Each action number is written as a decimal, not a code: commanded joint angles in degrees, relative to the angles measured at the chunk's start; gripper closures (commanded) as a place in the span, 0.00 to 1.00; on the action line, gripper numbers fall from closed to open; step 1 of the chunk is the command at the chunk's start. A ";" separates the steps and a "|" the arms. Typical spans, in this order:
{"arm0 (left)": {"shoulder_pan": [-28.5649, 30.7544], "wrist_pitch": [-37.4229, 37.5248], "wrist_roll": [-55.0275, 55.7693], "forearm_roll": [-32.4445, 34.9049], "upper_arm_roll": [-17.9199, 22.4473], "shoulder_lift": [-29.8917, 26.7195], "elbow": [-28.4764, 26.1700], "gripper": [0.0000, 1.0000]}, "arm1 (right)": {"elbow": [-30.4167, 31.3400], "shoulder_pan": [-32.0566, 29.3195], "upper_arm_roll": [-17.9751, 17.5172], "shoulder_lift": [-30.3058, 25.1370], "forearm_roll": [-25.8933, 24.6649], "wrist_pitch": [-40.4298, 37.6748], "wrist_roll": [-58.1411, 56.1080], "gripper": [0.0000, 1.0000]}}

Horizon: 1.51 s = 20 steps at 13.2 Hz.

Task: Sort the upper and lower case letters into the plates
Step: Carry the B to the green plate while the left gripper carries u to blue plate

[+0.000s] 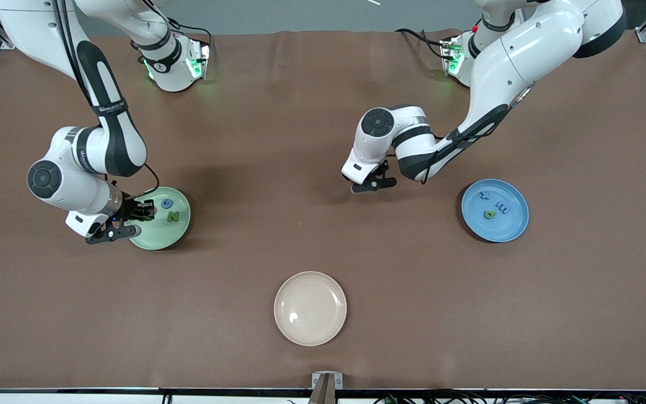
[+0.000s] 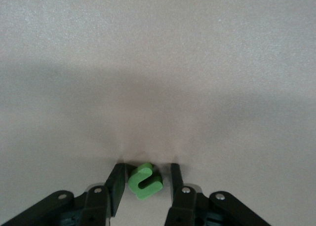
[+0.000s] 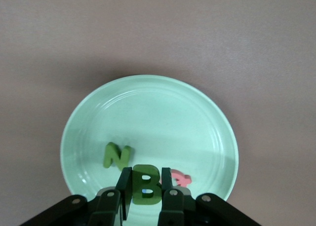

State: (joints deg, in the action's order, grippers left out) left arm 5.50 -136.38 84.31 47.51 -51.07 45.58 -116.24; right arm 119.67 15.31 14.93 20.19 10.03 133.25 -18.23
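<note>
My right gripper (image 1: 142,213) (image 3: 146,170) is over the pale green plate (image 1: 180,227) (image 3: 158,117), shut on a dark green capital B (image 3: 146,186) held upright. On that plate lie a green N (image 1: 173,216) (image 3: 117,156), a blue letter (image 1: 167,204) and a red letter (image 3: 180,179). My left gripper (image 1: 372,183) (image 2: 147,167) is low over the bare table near the middle. Its jaws stand on either side of a small light green letter (image 2: 144,181); one finger touches it and the other is a little apart. The blue plate (image 1: 516,224) holds two blue letters (image 1: 501,207) and a green one (image 1: 489,214).
A cream-beige plate (image 1: 310,308) with nothing on it sits near the front edge, midway along the table. The brown table mat (image 1: 323,247) spreads between the three plates. Both arm bases stand along the back edge.
</note>
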 commanded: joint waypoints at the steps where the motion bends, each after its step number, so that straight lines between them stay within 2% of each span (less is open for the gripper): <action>1: -0.23 -0.99 -0.37 1.01 0.27 0.48 0.05 0.63 | -1.37 -1.16 -1.13 2.30 0.17 1.13 -1.02 0.99; 6: 0.03 -0.99 -3.97 1.10 0.27 0.39 0.14 0.80 | -1.37 -1.34 -1.22 5.82 0.52 5.00 -0.93 0.98; 10: 2.48 -0.56 -6.34 1.01 -0.25 -1.71 1.80 0.83 | -1.20 -1.16 -1.40 6.97 0.70 6.67 -0.76 0.96; 14: 9.77 -0.29 -15.37 0.57 -2.27 -1.81 4.18 0.85 | -1.20 -0.90 -1.48 8.11 2.54 7.29 -0.76 0.95; 16: 16.26 2.24 -19.60 0.57 -5.60 -1.98 4.10 0.85 | -1.29 -0.72 -1.40 8.37 2.63 7.46 -0.76 0.93; 17: 19.86 5.83 -22.05 0.57 -7.88 -2.24 4.09 0.85 | -1.29 -0.72 -1.40 8.63 2.63 7.81 -0.76 0.93; 19: 28.81 13.48 -28.99 0.75 -13.15 -2.51 3.74 0.85 | -1.20 -0.64 -1.49 9.07 2.63 8.34 -0.76 0.86; 20: 32.86 15.69 -31.89 0.75 -15.26 -2.51 3.48 0.85 | -1.20 -0.64 -1.40 9.08 2.63 8.34 -0.76 0.57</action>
State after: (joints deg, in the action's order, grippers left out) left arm 31.45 -124.68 56.88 47.56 -62.17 44.56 -111.29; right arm 118.97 15.22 14.04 28.54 11.38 141.09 -18.38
